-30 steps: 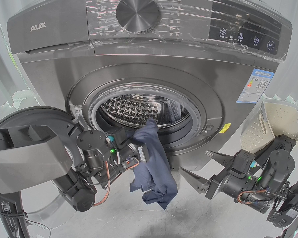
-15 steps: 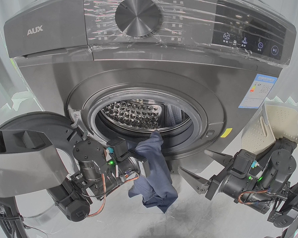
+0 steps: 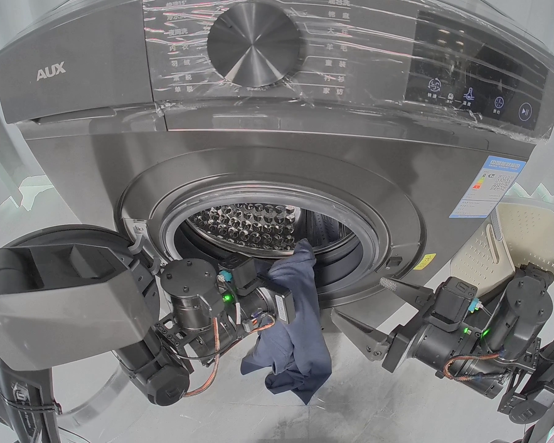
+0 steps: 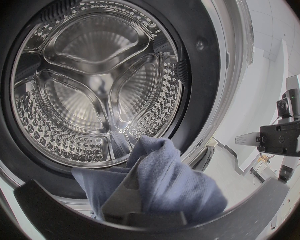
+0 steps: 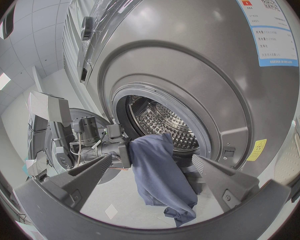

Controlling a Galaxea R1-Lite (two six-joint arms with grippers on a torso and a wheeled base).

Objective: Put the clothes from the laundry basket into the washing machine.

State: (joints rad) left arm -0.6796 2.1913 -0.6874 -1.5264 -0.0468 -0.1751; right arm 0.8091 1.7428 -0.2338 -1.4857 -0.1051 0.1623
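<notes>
The left claw (image 4: 140, 190) is clamped on a navy garment (image 3: 295, 327), holding its upper end at the lower rim of the washing machine (image 3: 277, 149) door opening. The rest of the cloth hangs down the machine's front, outside the opening. The left wrist view adds what the head view hides: the steel drum (image 4: 90, 84) lies straight ahead beyond the bunched cloth (which covers most of that claw's fingers). The right claw (image 3: 358, 299) hovers low and to the right of the opening, its fingers spread wide with nothing between them. Its wrist view catches the garment from the side, draped below the opening. The laundry basket (image 3: 529, 235) sits right of the machine, behind the right arm.
</notes>
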